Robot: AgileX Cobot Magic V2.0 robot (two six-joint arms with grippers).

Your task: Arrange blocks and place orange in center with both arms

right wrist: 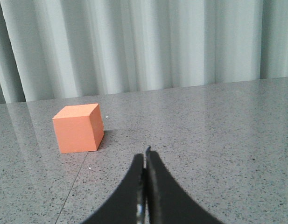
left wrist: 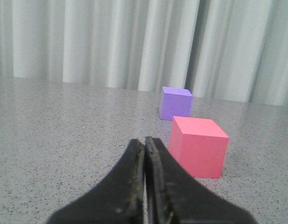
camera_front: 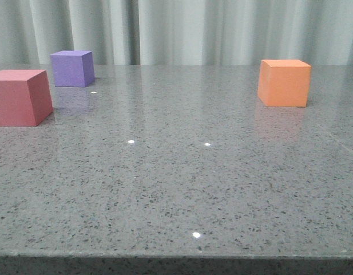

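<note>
The red-pink cube (camera_front: 19, 96) sits at the far left of the grey table, with the purple cube (camera_front: 72, 68) just behind it. The orange cube (camera_front: 284, 82) sits alone at the right. Neither arm shows in the front view. In the left wrist view my left gripper (left wrist: 144, 141) is shut and empty, a short way back from the red-pink cube (left wrist: 198, 146); the purple cube (left wrist: 175, 103) lies beyond it. In the right wrist view my right gripper (right wrist: 145, 155) is shut and empty, back from the orange cube (right wrist: 78, 128).
The grey speckled stone table (camera_front: 176, 189) has its front edge at the bottom of the front view. A pale pleated curtain (camera_front: 222, 28) hangs behind the table's far edge. A thin seam runs across the tabletop near the orange cube (right wrist: 71, 182).
</note>
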